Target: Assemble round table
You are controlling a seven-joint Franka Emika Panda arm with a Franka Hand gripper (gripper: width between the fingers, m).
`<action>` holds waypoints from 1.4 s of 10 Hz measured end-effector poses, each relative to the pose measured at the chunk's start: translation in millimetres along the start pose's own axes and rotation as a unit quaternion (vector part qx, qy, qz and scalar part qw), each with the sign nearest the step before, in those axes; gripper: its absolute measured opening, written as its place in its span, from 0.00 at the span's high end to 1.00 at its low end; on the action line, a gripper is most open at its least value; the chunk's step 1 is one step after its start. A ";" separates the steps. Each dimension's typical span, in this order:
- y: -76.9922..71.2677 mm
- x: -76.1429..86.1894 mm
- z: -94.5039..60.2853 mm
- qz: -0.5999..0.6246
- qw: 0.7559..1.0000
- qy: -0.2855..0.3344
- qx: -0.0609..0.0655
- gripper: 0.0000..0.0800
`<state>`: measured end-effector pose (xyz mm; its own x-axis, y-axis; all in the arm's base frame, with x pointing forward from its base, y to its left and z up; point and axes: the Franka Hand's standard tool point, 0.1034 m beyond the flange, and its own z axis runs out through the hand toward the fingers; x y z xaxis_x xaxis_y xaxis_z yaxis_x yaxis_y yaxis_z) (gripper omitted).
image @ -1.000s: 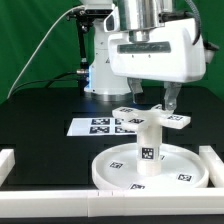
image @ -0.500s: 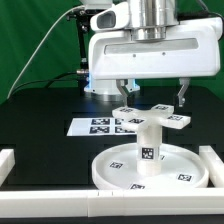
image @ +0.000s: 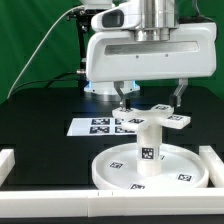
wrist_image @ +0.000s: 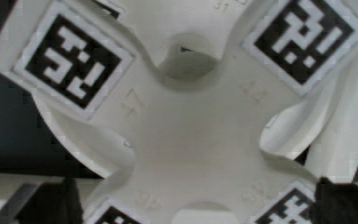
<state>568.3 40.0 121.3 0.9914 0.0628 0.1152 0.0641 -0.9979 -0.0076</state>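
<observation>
The large rimmed round disc (image: 112,168) lies flat on the black table. The short thick leg (image: 148,150) stands upright on its middle. The cross-shaped foot piece (image: 152,117) sits on top of the leg; in the wrist view it (wrist_image: 185,120) fills the picture, tags at its arm ends. My gripper (image: 151,98) hangs just above the foot piece, open wide, one finger on each side and apart from it. In the wrist view my gripper (wrist_image: 194,212) shows only as dark fingertips (wrist_image: 34,205) at the picture's corners.
The marker board (image: 98,125) lies on the table behind the disc. Long white border rails run along the exterior view's left (image: 6,160), front (image: 50,200) and right (image: 212,160). The arm's base (image: 98,75) stands behind, before a green curtain.
The hand has turned about a quarter turn above the foot piece, so its wide face now shows and the fingers stand far apart. The table parts have not moved.
</observation>
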 end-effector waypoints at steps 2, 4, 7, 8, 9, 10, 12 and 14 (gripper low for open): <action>0.7 -0.1 0.1 -0.004 1.000 0.000 0.000 0.19; -0.6 -8.1 2.6 0.010 0.999 -0.031 0.006 0.19; 1.1 -9.0 8.4 0.012 0.999 -0.043 0.005 0.19; 1.7 -10.5 11.6 0.012 0.999 -0.044 0.004 0.19; 1.2 -10.5 13.9 0.013 0.999 -0.043 0.002 0.19; 2.2 -10.4 16.8 0.013 0.999 -0.042 0.000 0.19; 3.2 -10.6 22.3 0.014 0.999 -0.040 -0.004 0.19; 3.2 -10.5 23.1 0.015 0.999 -0.039 -0.005 0.22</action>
<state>560.8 36.5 97.1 0.9987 0.0342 0.0368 0.0342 -0.9994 -0.0007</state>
